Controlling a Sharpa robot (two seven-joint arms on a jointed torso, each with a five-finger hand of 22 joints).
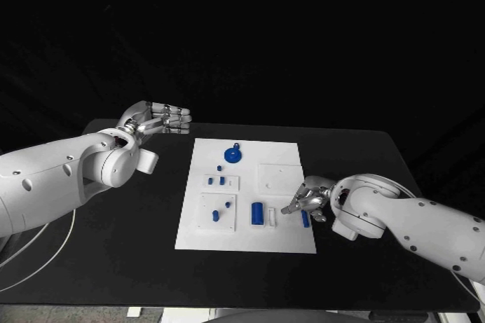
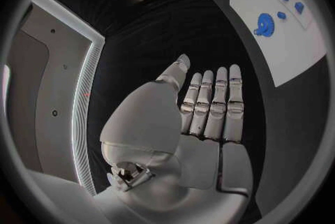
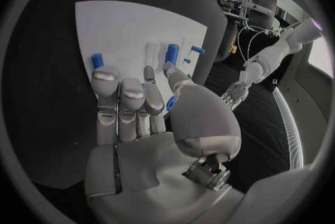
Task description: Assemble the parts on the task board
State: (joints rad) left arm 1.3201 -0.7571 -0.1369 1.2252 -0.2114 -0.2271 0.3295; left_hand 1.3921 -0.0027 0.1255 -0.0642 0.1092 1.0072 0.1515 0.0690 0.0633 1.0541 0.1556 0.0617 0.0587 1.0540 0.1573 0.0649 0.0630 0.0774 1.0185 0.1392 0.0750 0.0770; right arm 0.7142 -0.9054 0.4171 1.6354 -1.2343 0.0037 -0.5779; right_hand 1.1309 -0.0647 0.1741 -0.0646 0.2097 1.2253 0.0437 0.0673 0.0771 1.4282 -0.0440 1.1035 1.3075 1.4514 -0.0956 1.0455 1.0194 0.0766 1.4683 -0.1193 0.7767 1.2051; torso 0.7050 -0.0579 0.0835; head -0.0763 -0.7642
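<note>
A black desk (image 1: 121, 267) fills the middle of the scene, matte and dark. Beyond its far edge the room falls into near-total blackness, with no wall or window to make out. At the near edge a strip of pale floor (image 1: 151, 313) shows below the desk. Thin white cables (image 1: 45, 249) trail at the left.

You will find no readable text, label, brand, number or sign on anything in these views.
</note>
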